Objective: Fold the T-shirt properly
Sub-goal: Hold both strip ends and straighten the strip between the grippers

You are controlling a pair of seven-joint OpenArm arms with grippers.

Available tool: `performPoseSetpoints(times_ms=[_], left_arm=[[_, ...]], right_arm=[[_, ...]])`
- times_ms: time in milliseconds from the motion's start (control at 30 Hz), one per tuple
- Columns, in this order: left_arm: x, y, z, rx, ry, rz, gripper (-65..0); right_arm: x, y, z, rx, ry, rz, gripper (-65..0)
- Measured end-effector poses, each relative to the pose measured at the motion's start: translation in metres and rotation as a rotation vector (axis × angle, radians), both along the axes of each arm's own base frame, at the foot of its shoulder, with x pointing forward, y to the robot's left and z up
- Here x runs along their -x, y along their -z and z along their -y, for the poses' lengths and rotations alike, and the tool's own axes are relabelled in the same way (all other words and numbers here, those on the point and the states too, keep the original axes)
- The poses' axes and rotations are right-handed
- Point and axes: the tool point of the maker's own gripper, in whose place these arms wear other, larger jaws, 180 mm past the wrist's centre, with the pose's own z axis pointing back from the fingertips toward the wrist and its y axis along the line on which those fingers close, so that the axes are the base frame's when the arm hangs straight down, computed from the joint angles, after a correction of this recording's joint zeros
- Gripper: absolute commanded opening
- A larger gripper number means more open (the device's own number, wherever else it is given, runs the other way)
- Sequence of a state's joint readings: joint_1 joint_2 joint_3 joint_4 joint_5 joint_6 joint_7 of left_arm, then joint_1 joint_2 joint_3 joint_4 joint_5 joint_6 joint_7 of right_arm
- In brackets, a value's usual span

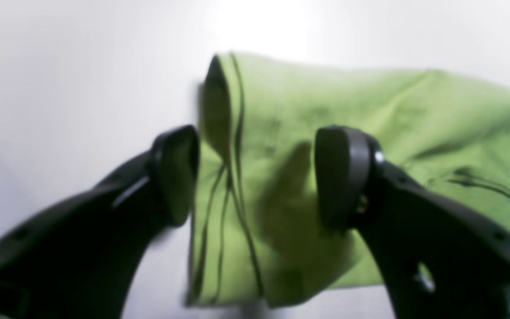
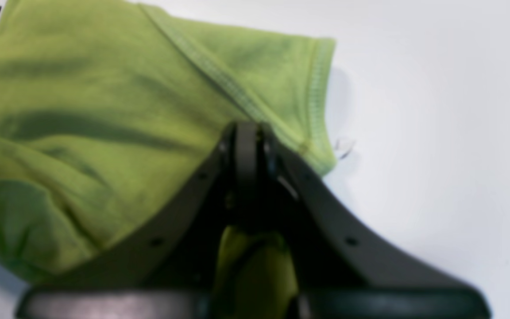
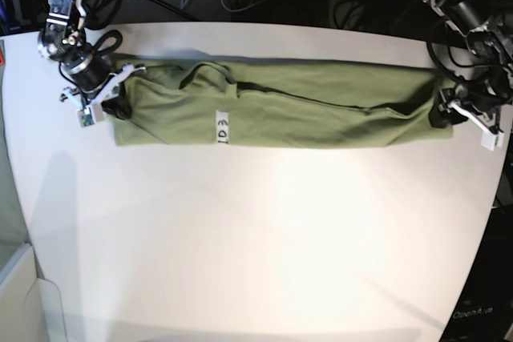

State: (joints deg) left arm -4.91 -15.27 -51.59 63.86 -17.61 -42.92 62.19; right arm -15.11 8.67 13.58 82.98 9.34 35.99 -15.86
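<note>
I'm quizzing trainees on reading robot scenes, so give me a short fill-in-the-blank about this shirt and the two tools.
1. The T-shirt lies folded into a long ____ across the table.
2. The right tool is ____ on the cloth.
3. The left tool has its jaws ____.
4. The white tag reads ____.

Missing words: strip; shut; open; ID3

Your left gripper [image 1: 255, 177] spreads its black jaws wide around the folded, seamed edge of the plain olive-green cotton T-shirt [image 1: 370, 133], lying on a white table [image 1: 60, 66].
</note>
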Motion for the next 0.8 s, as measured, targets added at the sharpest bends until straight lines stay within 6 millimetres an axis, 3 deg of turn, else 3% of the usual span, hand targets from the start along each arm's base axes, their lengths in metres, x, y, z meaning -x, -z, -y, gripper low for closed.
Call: performPoseSetpoints(times_ms=[200, 800], left_arm=[[0.013, -0.001, -0.014, -0.066, 0.083, -0.112, -23.7], [0.005, 0.011, 0.006, -0.152, 0.207, -0.233, -23.7]], right_arm=[[-0.003, -0.001, 0.000, 0.006, -0.002, -0.002, -64.3], [-0.006, -0.001, -0.001, 0.004, -0.001, 0.001, -64.3]])
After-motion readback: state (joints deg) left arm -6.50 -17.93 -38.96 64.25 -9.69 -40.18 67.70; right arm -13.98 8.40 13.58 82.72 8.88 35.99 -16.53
